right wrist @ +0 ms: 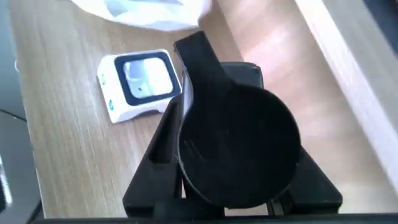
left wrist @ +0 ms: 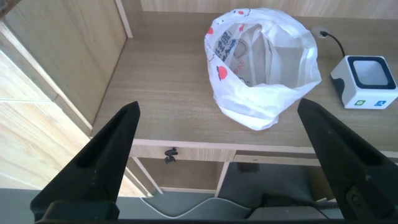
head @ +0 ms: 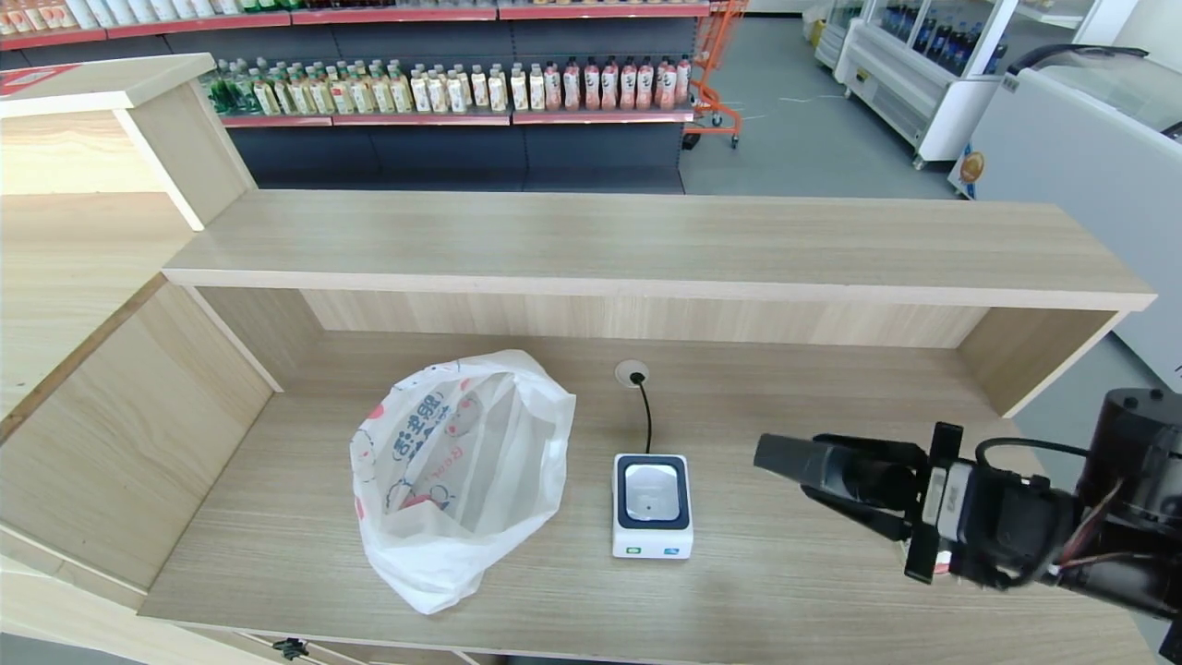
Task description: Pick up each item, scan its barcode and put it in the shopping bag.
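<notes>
L gripper (left wrist: 219, 104) wide; shopping bag (left wrist: 273, 102) beyond

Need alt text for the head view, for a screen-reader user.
The right gripper holds what looks like a black cylindrical item above a light wooden counter, right of a white square barcode scanner. An open white plastic shopping bag with red print lies left of the scanner; shelves of bottles stand behind.
</notes>
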Tool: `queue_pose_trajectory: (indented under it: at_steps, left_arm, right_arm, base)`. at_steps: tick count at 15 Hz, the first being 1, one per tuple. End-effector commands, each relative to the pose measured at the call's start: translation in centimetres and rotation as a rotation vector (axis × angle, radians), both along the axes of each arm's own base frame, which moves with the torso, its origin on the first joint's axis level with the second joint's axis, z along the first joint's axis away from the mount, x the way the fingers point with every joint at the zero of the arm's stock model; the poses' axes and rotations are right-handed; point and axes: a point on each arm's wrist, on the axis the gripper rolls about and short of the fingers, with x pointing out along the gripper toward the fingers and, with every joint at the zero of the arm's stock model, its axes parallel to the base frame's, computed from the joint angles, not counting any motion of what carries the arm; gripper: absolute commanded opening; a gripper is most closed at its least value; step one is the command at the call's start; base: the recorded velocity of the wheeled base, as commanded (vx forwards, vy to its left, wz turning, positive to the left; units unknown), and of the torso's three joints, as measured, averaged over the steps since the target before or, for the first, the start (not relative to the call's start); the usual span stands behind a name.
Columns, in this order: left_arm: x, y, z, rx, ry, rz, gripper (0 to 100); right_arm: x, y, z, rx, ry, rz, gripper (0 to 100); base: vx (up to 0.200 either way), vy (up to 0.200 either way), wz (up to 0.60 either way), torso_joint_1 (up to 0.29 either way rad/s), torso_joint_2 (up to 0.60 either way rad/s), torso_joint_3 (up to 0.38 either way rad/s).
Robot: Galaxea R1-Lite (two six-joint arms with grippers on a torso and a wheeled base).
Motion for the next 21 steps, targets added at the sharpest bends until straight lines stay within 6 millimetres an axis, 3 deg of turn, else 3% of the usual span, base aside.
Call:
queue_pose_trajectory:
  at_steps: [1,4,8,10,16,21]
  left_arm:
    - [0.0,0.0,0.0,0.0,-0.001,0.0,100]
    - [0.0,0.0,0.0,0.0,-0.001,0.002,100]
    - [0.0,0.0,0.0,0.0,-0.001,0.0,100]
    - [0.0,0.0,0.0,0.0,-0.001,0.0,100]
    - [0.0,0.0,0.0,0.0,-0.001,0.0,100]
    - [0.0,0.0,0.0,0.0,-0.001,0.0,100]
  right_arm:
    - [-0.6,-0.1,-0.5,-0.145,-0.205,0.257,0]
    - [-0.3,-0.7,-2.5,-0.362,-0.519,0.471,0]
    - [-0.5,-0.5,-5.2,-0.542,-0.664,0.657,0]
    - [-0.5,0.4,-5.7,-0.561,-0.734,0.734,0]
    - [3.1,5.3,-5.6,-0.506,-0.923,0.865,0]
    - [3.4,10.5,-6.2,-0.418,-0.997,1.01,0]
  base:
    - [0.0,0.0,0.0,0.0,0.0,0.0]
    - [0.0,0.0,0.0,0.0,0.0,0.0]
    - [0.0,0.0,0.0,0.0,0.0,0.0]
    - [0.0,0.0,0.0,0.0,0.0,0.0]
    - [0.0,0.0,0.0,0.0,0.0,0.0]
    - [0.0,0.0,0.0,0.0,0.0,0.0]
